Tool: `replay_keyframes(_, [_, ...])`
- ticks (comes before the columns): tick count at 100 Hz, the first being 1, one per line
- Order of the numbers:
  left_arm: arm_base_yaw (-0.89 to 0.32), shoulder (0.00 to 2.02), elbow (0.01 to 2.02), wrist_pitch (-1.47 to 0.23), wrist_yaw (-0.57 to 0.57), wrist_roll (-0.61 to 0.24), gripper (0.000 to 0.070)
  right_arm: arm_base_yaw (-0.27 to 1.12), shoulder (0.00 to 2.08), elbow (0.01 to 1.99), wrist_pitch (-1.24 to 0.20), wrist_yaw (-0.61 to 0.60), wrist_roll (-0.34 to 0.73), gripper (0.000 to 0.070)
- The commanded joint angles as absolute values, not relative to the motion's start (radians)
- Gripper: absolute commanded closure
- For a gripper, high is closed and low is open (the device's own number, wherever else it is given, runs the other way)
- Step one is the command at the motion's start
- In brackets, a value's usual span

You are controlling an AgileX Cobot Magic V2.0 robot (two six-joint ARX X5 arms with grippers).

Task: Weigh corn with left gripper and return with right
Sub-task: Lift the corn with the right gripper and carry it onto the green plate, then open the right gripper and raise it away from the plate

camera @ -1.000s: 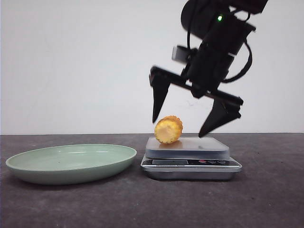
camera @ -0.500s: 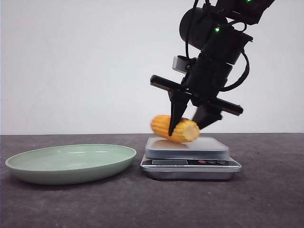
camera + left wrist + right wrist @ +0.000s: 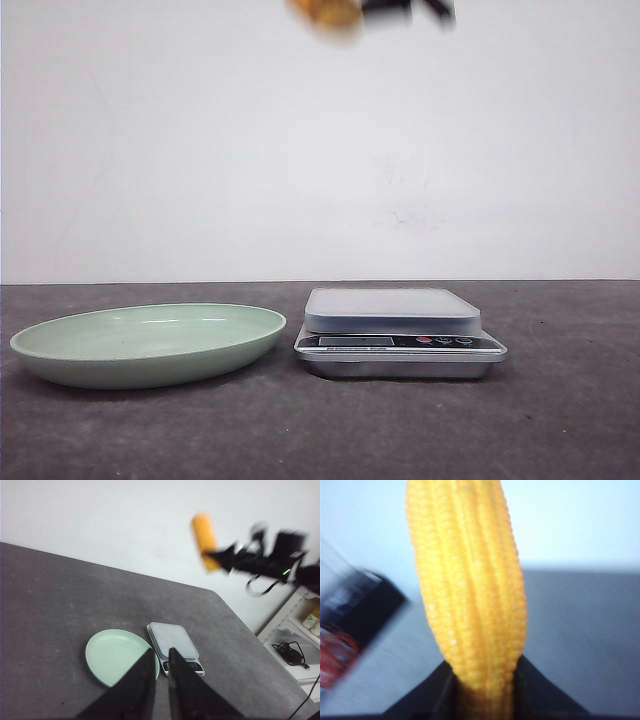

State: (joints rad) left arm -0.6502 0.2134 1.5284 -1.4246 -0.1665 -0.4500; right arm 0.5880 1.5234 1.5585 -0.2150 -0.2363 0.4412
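High overhead, corn (image 3: 470, 595) clamped in right gripper (image 3: 482, 692); left gripper (image 3: 160, 680) closed, empty.

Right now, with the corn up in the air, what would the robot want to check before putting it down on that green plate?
1. Right gripper holds the corn firmly: ok, fingers clamp its lower end.
2. Scale platform is bare: ok.
3. Green plate is free to receive it: ok, nothing lies in it.
4. Left gripper is out of the way: ok, high above the table, fingers nearly together.
5. Corn is above the plate: cannot tell, the front view shows only a blur at its top edge.
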Motion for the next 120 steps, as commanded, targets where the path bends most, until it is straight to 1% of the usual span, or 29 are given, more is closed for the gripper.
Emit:
replay_keyframes(1, [-0.654, 0.21, 1.543, -1.47, -0.165, -0.422, 0.0698, 0.63, 1.543, 1.617, -0.219, -0.244, 0.415, 0.07])
replay_keyframes(10, [-0.654, 0.21, 1.543, -1.47, -0.165, -0.4, 0.0698, 0.678, 1.541, 1.665, -0.22, -0.244, 0.403, 0.07])
replay_keyframes(20, [-0.655, 0.21, 1.543, -1.47, -0.165, -0.376, 0.0698, 0.725, 1.543, 1.671, -0.234, -0.23, 0.403, 0.07])
replay_keyframes(35, [-0.654, 0.21, 1.542, -1.47, -0.165, -0.371, 0.0698, 0.777, 1.598, 1.67, -0.367, -0.174, 0.404, 0.07])
replay_keyframes(46, [-0.654, 0.21, 1.542, -1.47, -0.166, -0.371, 0.0698, 0.794, 1.686, 1.67, -0.469, -0.163, 0.423, 0.07])
replay_keyframes(62, [-0.654, 0.21, 1.542, -1.47, -0.167, -0.371, 0.0698, 0.817, 1.853, 1.67, -0.555, -0.17, 0.494, 0.07])
replay_keyframes(71, [-0.654, 0.21, 1.542, -1.47, -0.169, -0.371, 0.0698, 0.826, 1.951, 1.67, -0.555, -0.214, 0.551, 0.07])
replay_keyframes(88, [-0.654, 0.21, 1.542, -1.47, -0.173, -0.371, 0.0698, 0.839, 2.074, 1.67, -0.538, -0.239, 0.647, 0.07])
replay_keyframes(109, [-0.654, 0.21, 1.542, -1.47, -0.174, -0.379, 0.0698, 0.844, 2.118, 1.67, -0.522, -0.262, 0.738, 0.0698])
replay_keyframes(111, [-0.654, 0.21, 1.542, -1.47, -0.176, -0.379, 0.0698, 0.844, 2.118, 1.67, -0.524, -0.262, 0.744, 0.0692])
replay_keyframes(114, [-0.654, 0.21, 1.542, -1.47, -0.176, -0.379, 0.0698, 0.844, 2.118, 1.67, -0.526, -0.263, 0.753, 0.0664])
replay_keyframes(116, [-0.654, 0.21, 1.542, -1.47, -0.176, -0.379, 0.0698, 0.844, 2.118, 1.67, -0.528, -0.265, 0.756, 0.063])
replay_keyframes(118, [-0.654, 0.21, 1.542, -1.47, -0.176, -0.378, 0.0698, 0.844, 2.118, 1.67, -0.533, -0.267, 0.762, 0.0571])
replay_keyframes(119, [-0.654, 0.21, 1.542, -1.47, -0.176, -0.378, 0.0698, 0.844, 2.118, 1.67, -0.534, -0.268, 0.764, 0.0558])
replay_keyframes(120, [-0.654, 0.21, 1.542, -1.47, -0.176, -0.378, 0.0698, 0.844, 2.118, 1.67, -0.538, -0.27, 0.768, 0.053])
